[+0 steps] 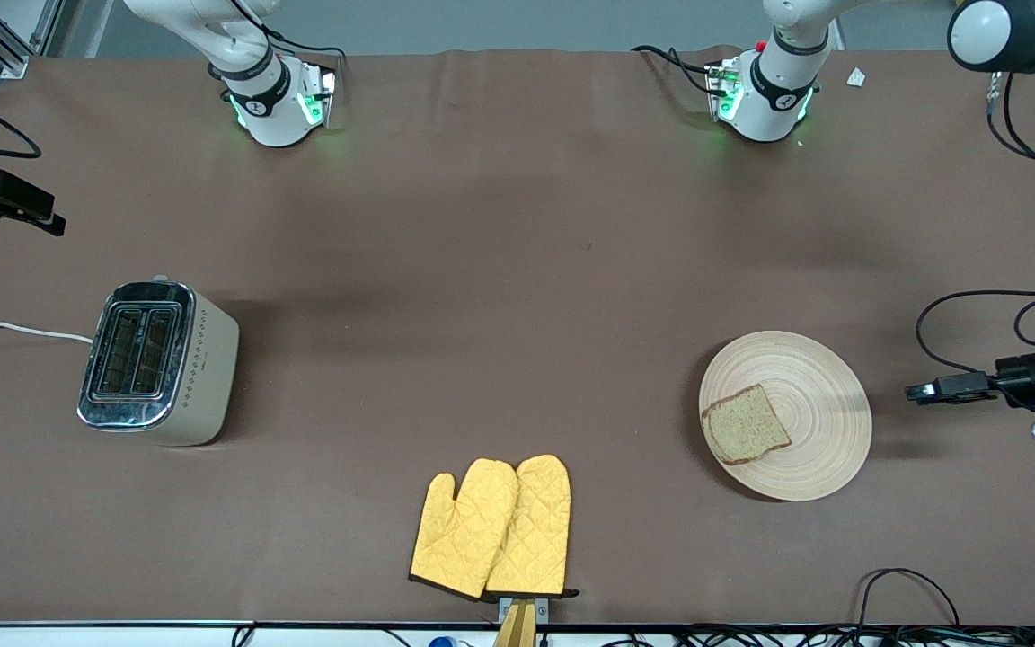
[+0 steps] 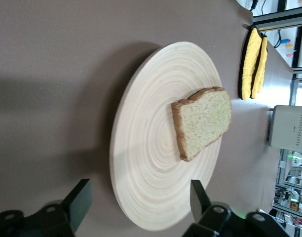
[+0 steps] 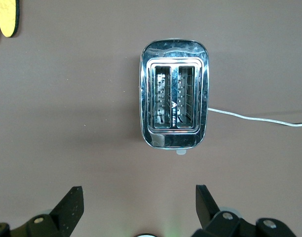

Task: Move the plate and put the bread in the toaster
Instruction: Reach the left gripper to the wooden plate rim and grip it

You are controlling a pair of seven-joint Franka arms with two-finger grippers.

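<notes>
Since the bread [image 1: 746, 423] lies flat on the plate [image 1: 805, 377] and both toaster [image 1: 156, 363] slots show empty in the right wrist view, nothing of the task looks done yet: the plate is to be moved and the slice is to go into a slot.

The plate sits on the worktop [image 1: 499, 270] toward the left arm's end, nearer the middle than the front edge. The slice rests on the part of the plate that faces the toaster, its crust close to the rim. The toaster stands upright near the edge at the right arm's end, slots up, its white cord [image 1: 14, 329] trailing off over that edge.

The left hand [image 2: 136, 200] hangs low beside the plate, by the edge at the left arm's end, fingers spread wide and holding nothing; its wrist view shows the plate's rim between the two fingertips [image 2: 79, 200], not touched. The right hand [image 3: 136, 202] hovers by the edge at the right arm's end with the toaster below it, likewise spread and empty.

A pair of yellow oven mitts [image 1: 492, 527] lies by the front edge, about midway, well apart from both plate and toaster.

As I judge it, the left hand is lined up to take the plate's rim first.
</notes>
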